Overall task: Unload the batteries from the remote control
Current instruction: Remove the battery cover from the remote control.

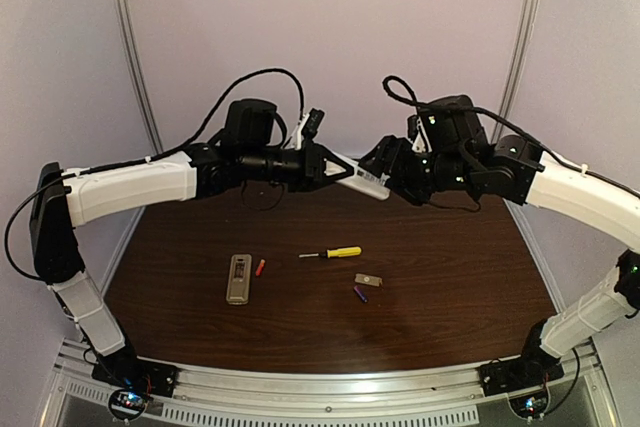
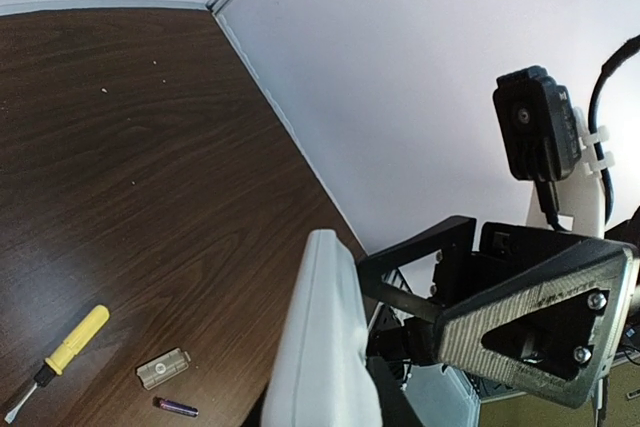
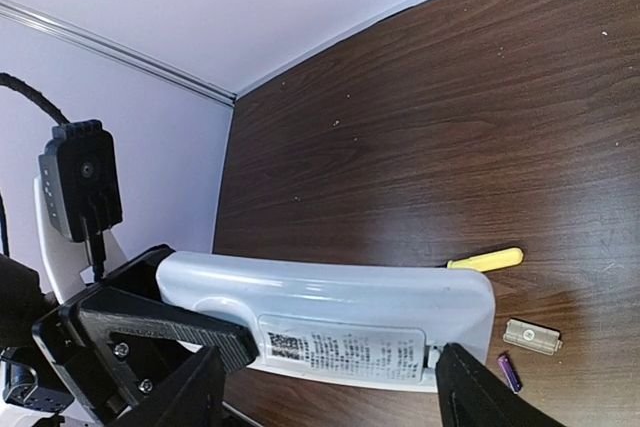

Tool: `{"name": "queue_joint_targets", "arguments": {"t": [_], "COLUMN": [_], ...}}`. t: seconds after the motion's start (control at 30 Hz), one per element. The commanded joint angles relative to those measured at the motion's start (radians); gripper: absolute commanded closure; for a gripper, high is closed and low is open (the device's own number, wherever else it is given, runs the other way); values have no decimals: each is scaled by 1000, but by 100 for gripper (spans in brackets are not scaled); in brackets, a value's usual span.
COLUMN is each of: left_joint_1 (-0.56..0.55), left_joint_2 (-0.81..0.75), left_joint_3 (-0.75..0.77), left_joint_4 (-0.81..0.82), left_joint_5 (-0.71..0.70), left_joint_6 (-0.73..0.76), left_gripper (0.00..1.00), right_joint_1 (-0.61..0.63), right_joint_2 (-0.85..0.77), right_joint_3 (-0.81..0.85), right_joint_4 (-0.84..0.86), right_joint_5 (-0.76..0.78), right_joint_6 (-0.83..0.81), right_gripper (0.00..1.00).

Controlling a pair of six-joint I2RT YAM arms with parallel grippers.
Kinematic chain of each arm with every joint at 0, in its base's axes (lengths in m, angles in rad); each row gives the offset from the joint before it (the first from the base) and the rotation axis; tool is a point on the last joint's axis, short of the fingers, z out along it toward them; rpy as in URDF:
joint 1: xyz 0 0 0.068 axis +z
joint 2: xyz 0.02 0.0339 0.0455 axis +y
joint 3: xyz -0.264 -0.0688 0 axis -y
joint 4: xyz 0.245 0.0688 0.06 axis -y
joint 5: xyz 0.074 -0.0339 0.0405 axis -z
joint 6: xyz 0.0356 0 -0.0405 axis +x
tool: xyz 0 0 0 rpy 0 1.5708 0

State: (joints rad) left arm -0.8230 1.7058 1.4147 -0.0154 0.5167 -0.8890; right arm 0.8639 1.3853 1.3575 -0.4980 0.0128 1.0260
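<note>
Top external: both arms up over desk (image 1: 450, 277), white remote (image 1: 368, 185) in air between them. Left pincer (image 1: 345, 171) narrow, clamped on one end of white remote. Right wrist: right pincer (image 3: 330, 392) wide, fingers (image 3: 195, 387) apart below labelled back of white remote; contact unclear. Red battery (image 1: 260, 267) flat on desk, just beside grey remote (image 1: 238, 278). Purple battery (image 1: 360, 294) on desk just beside cover plate (image 1: 368, 279), near screwdriver (image 1: 335, 252).
</note>
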Motion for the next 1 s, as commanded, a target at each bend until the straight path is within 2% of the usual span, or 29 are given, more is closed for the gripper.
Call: {"name": "queue_joint_targets", "arguments": {"t": [0.0,0.47,0.97], "left_joint_1": [-19,-28,-31], "left_joint_2": [-14,-55,-65], "left_joint_3": [29,-37,-51], "left_joint_4": [91,191,232], "left_joint_5": [17,33,54], "left_joint_6": [17,4,10], "left_gripper": [100,100,100], "right_joint_1": [-5,-4,-4], "right_joint_2": [27,32,54], "right_joint_3": [20,-26,-51], "right_joint_4": [-51,-4,101], "right_joint_5": [20,-9,-107], "right_joint_6": [17,25,-21], "right_gripper": [26,26,26]}}
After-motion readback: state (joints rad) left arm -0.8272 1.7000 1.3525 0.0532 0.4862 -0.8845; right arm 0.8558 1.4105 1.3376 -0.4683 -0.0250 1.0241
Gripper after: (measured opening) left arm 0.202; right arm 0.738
